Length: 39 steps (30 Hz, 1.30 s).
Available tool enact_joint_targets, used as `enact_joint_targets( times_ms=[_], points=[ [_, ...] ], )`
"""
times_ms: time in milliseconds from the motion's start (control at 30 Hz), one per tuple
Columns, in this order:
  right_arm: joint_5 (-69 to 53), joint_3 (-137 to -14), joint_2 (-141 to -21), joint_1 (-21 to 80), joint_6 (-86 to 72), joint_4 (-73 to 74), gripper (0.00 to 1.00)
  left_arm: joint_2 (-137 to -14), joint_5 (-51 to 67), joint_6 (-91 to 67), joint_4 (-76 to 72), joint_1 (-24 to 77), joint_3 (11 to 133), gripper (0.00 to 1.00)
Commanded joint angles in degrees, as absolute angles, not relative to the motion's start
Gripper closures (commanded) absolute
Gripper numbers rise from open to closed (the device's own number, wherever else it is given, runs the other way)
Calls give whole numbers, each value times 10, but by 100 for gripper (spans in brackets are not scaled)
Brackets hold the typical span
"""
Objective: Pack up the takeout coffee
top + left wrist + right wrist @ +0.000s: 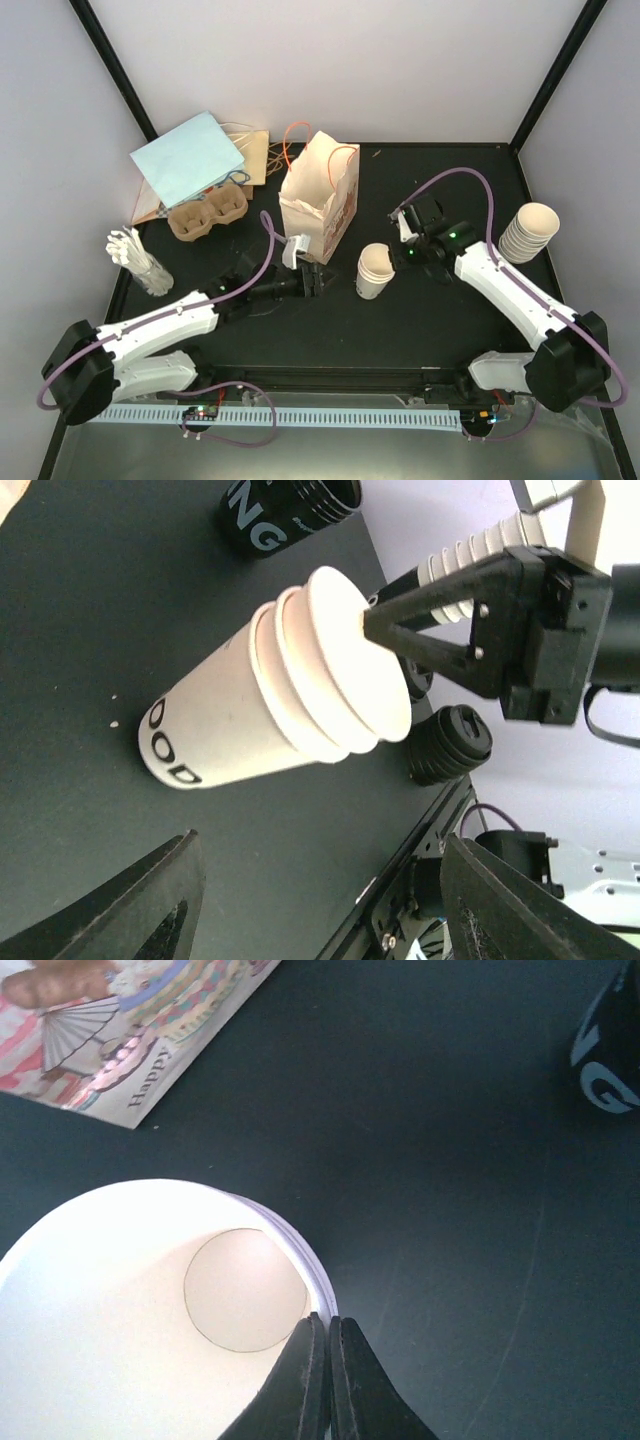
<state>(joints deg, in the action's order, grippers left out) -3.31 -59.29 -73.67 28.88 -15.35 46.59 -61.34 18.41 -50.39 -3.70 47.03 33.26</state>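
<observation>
The right gripper (329, 1322) has its fingers pressed together, pinching the top rim of a stack of nested cream-white tapered paper cups (374, 270) standing mid-table. The left gripper (320, 281), fingers spread, hovers just beside the stack. A printed cream paper bag (320, 200) stands behind.

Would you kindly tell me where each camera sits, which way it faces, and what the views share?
Top external: above and behind the bases, looking down on the table; both arms, left gripper and right gripper show.
Left wrist: low, looking across the table at the cup stack; its open fingers frame the bottom.
Right wrist: above, looking down into the cup stack; its closed fingers pinch the rim.
Shared: all see the cup stack; the left wrist also sees the right gripper.
</observation>
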Motion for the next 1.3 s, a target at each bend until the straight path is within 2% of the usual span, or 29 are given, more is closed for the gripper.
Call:
enact_joint_targets(
  times_ms=[0, 267, 1267],
  points=[
    [-41, -588, -707, 310, -161, 449, 99, -639, 177, -539, -114, 475, 332, 34],
    [-54, -585, -698, 327, -163, 441, 99, -700, 201, -559, -162, 475, 336, 45],
    [-85, -582, -681, 342, -161, 439, 99, -813, 204, -560, -168, 475, 349, 49]
  ],
)
